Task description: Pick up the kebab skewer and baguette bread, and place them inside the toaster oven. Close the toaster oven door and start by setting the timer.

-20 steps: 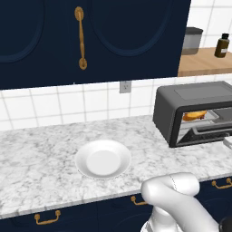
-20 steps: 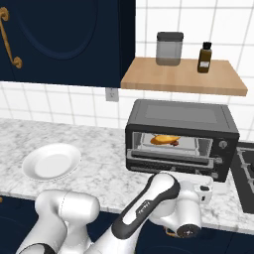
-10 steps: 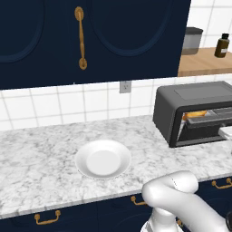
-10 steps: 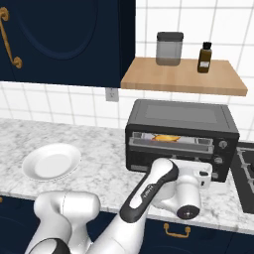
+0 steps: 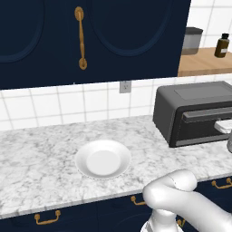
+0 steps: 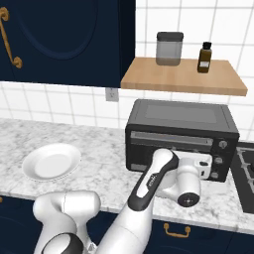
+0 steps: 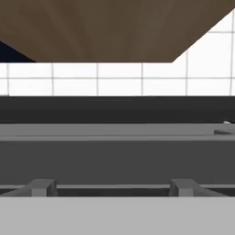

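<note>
The toaster oven (image 6: 181, 134) sits at the right end of the marble tabletop (image 5: 41, 158), under a wooden shelf (image 6: 183, 77). The toaster oven door (image 6: 171, 141) looks raised almost shut, so the skewer and bread cannot be made out. The white hand hides the door's lower middle in the right base view. The pincer (image 7: 112, 195) faces the door's front, its fingertips (image 7: 39, 187) spread wide, pinching nothing. The oven's right end is cut off in the left base view. A white plate (image 5: 103, 159) lies bare to the left.
</note>
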